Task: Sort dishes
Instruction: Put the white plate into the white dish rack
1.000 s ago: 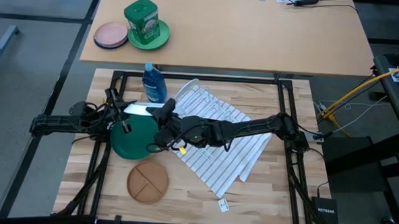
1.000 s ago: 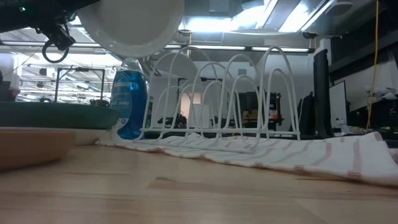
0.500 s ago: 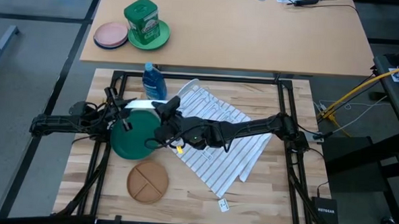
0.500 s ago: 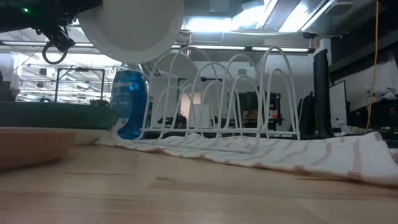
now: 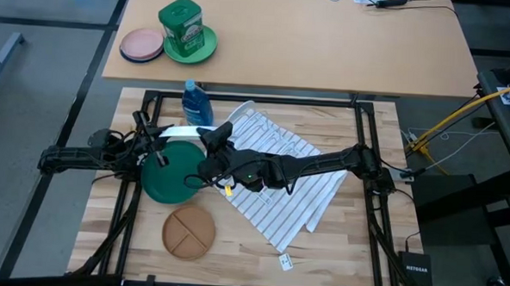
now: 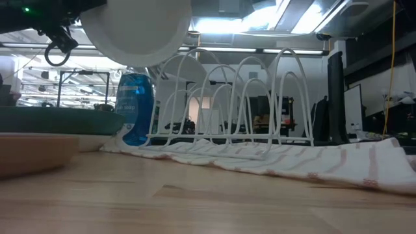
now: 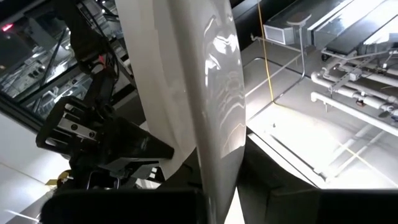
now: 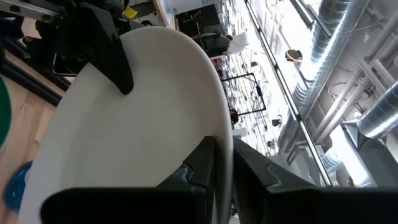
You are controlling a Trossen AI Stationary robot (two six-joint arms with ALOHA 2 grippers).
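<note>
A white plate [image 5: 182,132] is up in the air, nearly on edge, over the dark green plate [image 5: 169,178]; the low view shows the white plate [image 6: 136,29] high above the table. My left gripper [image 5: 161,140] and my right gripper [image 5: 208,143] are both shut on it, at opposite rims. The dark green plate lies flat on the table's left part. The tan divided plate [image 5: 189,233] lies flat nearer the near edge. The wire rack [image 6: 240,97] stands empty. My left gripper [image 7: 211,193] pinches the white plate's rim [image 7: 214,177] between its two fingers, coming level from the table's left. The plate stands on edge, lifted clear. My right gripper [image 8: 222,165] pinches the opposite rim [image 8: 219,124] between its two fingers, coming from the table's right. One finger lies on each face. My left gripper's finger [image 8: 112,53] shows on the plate's far rim.
A blue soap bottle [image 5: 196,106] stands by the far edge next to the rack. A striped towel [image 5: 296,192] lies under the rack and spreads toward the near right. On the farther table sit a pink plate [image 5: 142,45] and a green canister [image 5: 182,26].
My right gripper has shifted a little toward the table's far edge, with both holds kept.
</note>
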